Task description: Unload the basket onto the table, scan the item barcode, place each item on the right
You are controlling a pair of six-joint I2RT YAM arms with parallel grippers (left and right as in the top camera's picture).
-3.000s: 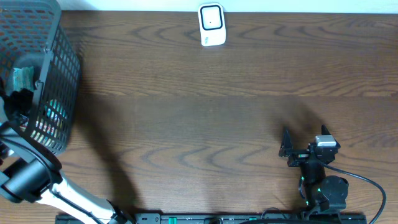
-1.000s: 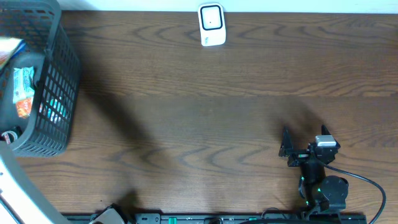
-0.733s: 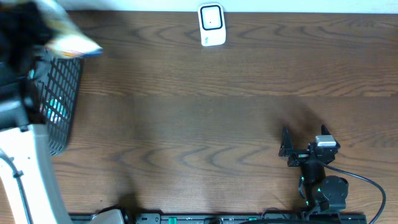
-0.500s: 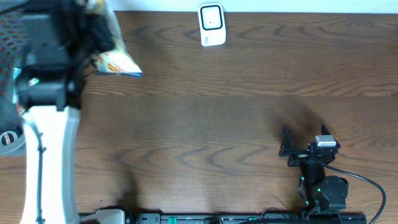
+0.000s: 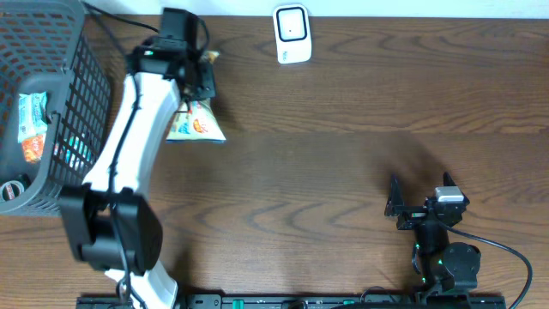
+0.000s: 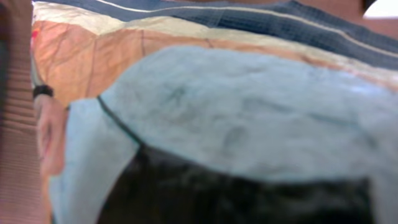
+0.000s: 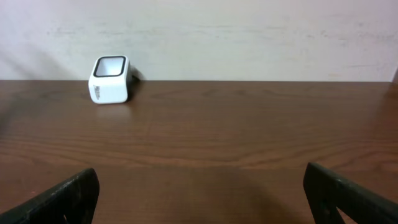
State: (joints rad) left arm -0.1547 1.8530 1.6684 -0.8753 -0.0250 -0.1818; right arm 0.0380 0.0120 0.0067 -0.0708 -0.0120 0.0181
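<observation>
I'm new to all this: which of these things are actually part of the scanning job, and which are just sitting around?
Part of the job:
- snack packet, gripped by the left gripper
- white scanner
- black basket, with other packets inside

Just lying about:
- right gripper, open and holding nothing

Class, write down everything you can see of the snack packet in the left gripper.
The snack packet is a soft, glossy pouch printed in orange, yellow and white with a blue edge. The shut left gripper pinches it near one end, and the arm hides some of it. It hangs over the wooden table, between the black basket and the white scanner. The wrist view shows only a blur of pale blue and orange. No barcode shows.
</observation>
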